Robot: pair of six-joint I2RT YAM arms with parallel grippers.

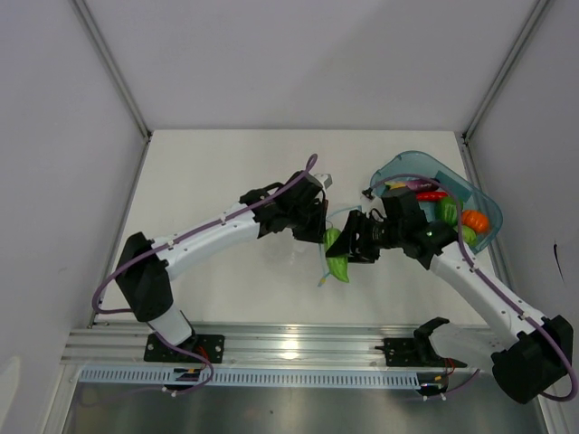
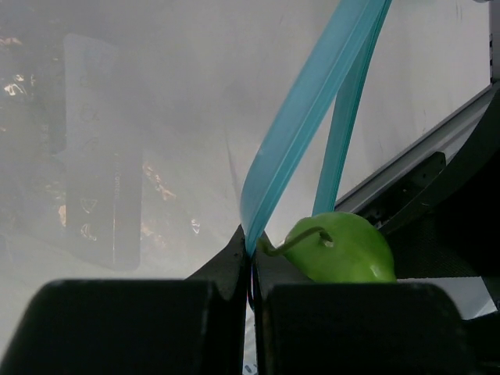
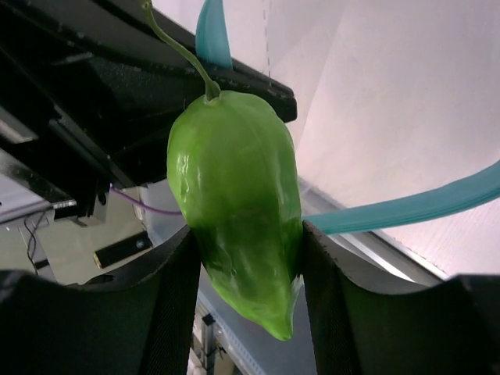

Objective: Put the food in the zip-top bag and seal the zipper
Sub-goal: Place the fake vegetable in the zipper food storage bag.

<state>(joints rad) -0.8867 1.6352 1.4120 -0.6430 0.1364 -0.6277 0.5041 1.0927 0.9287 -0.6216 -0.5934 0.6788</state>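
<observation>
My right gripper (image 1: 348,251) (image 3: 244,258) is shut on a green pepper (image 3: 238,211), which hangs stem-up at the middle of the table (image 1: 337,258). My left gripper (image 1: 318,226) (image 2: 253,262) is shut on the light blue zipper (image 2: 301,125) of the clear zip-top bag (image 1: 336,217) and holds the bag's mouth up right beside the pepper (image 2: 344,250). The zipper also shows in the right wrist view (image 3: 406,207). More toy food lies in a teal tray (image 1: 412,165): red pepper (image 1: 431,195), orange (image 1: 475,220), green pieces (image 1: 447,211).
The teal oval tray sits at the right rear against the right wall. White enclosure walls with metal posts (image 1: 118,77) close the table on three sides. A metal rail (image 1: 298,348) with both arm bases runs along the near edge.
</observation>
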